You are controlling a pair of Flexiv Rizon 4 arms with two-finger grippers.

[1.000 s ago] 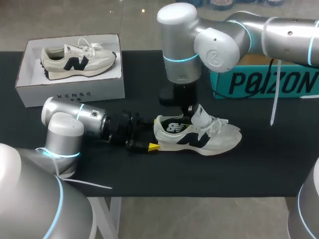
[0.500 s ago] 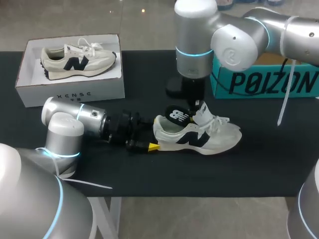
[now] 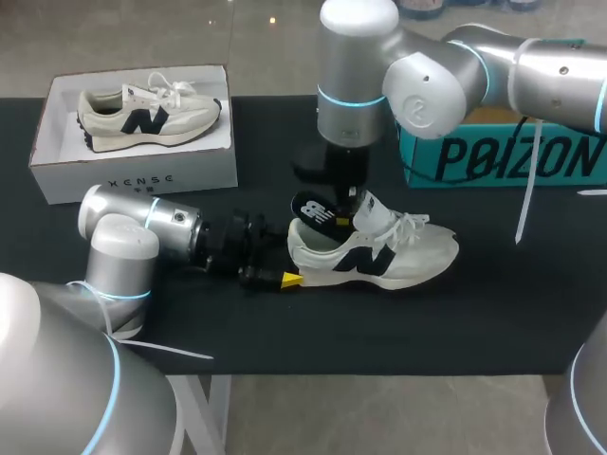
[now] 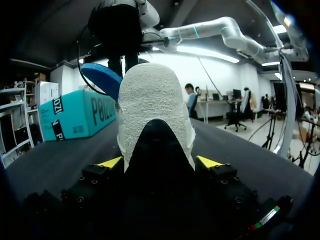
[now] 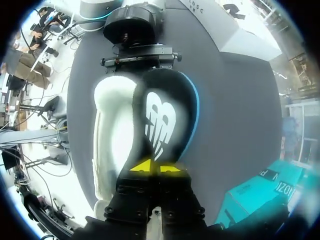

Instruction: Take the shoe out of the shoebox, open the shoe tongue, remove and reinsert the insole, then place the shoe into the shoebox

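Shoebox with second shoe far left, teal box behind right arm.

Black matte table spans the head view, a white leg under its front edge. Teal box sits on the far right of the top. Even light, no hard shadows.

Large dark block lettering on side of teal box, also seen in left wrist view; small spaced dark letters on front wall of white shoebox; dark letter logo on side of boxed shoe and table shoe; white logo mark on black insole
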